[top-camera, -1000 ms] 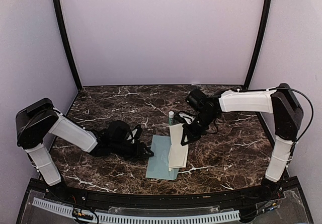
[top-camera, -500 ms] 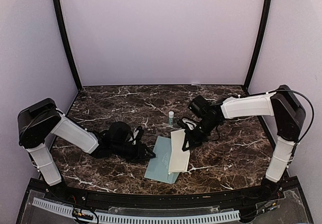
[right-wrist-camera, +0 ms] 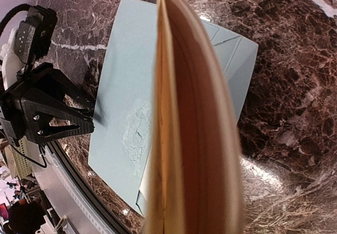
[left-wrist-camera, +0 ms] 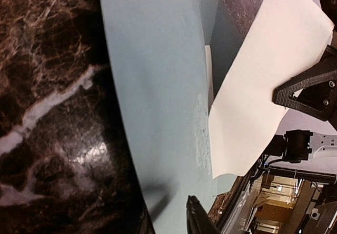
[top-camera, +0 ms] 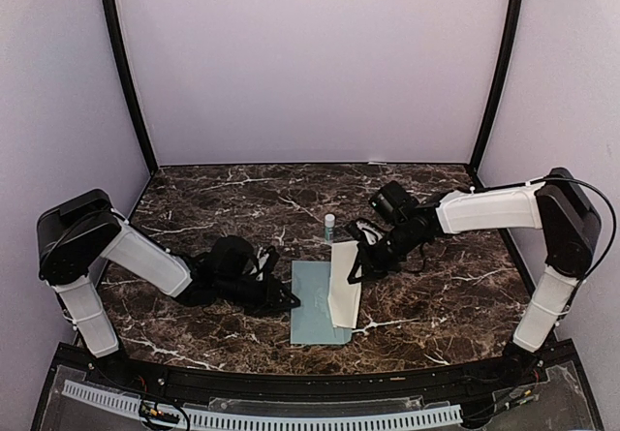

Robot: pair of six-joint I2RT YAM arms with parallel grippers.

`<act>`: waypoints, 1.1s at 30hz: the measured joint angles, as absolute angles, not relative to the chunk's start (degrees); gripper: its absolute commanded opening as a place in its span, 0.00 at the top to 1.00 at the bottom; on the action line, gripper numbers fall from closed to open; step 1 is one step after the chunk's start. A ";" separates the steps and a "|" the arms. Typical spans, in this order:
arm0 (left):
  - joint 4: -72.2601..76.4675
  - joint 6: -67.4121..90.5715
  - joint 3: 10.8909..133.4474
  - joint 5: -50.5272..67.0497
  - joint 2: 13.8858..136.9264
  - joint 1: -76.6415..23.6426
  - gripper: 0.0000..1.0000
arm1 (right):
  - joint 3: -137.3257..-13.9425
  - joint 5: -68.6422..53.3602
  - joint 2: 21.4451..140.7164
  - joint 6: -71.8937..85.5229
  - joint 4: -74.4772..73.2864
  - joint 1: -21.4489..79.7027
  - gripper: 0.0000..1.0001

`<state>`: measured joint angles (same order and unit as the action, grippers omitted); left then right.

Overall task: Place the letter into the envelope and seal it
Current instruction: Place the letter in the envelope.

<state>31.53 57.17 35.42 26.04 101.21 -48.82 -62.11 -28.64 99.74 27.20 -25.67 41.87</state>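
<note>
The dark marble worktop [top-camera: 194,199] carries the pale envelope [top-camera: 312,305], which lies flat with one long edge at the tips of the left jaws (whether they pinch it or merely touch it cannot be told). The folded cream letter [top-camera: 344,286] slopes down from the right jaws, which are clamped shut on its top edge, and its lower end overlaps the envelope. A small glue stick [top-camera: 329,226] stands near the right jaws.
</note>
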 measured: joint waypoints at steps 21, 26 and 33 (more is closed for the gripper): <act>44.07 63.70 30.00 25.65 101.49 -49.04 0.90 | -60.55 -28.71 99.24 28.21 -24.18 41.87 1.00; 48.07 65.67 28.23 25.30 101.49 -49.04 0.91 | -59.40 -28.95 97.41 28.64 -24.29 41.87 1.00; 53.67 67.57 27.97 25.91 102.17 -49.04 0.86 | -57.78 -29.52 96.95 29.80 -23.75 41.87 1.00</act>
<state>53.67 67.57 27.97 25.91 102.17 -49.04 -57.78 -29.52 96.95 29.80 -23.75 41.87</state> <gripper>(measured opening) 0.112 0.004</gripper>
